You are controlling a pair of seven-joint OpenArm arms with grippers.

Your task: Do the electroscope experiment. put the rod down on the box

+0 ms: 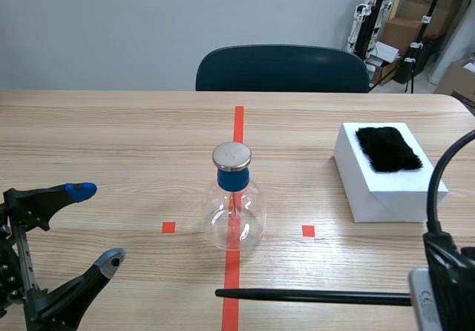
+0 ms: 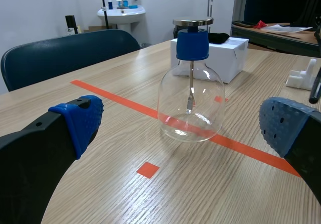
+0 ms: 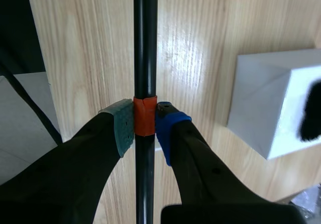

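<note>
Over the wooden counter's [image 1: 111,138] near edge the right claw [image 3: 144,126] clamps the black rod [image 1: 312,296] level, likely to lay it flat on the white box [image 1: 386,186] by the right edge; the left claw [image 1: 96,225] gapes wide, empty.

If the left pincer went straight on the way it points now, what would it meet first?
Probably the glass electroscope flask, standing straight ahead of the open left pincer; nothing else shows before it.
</note>
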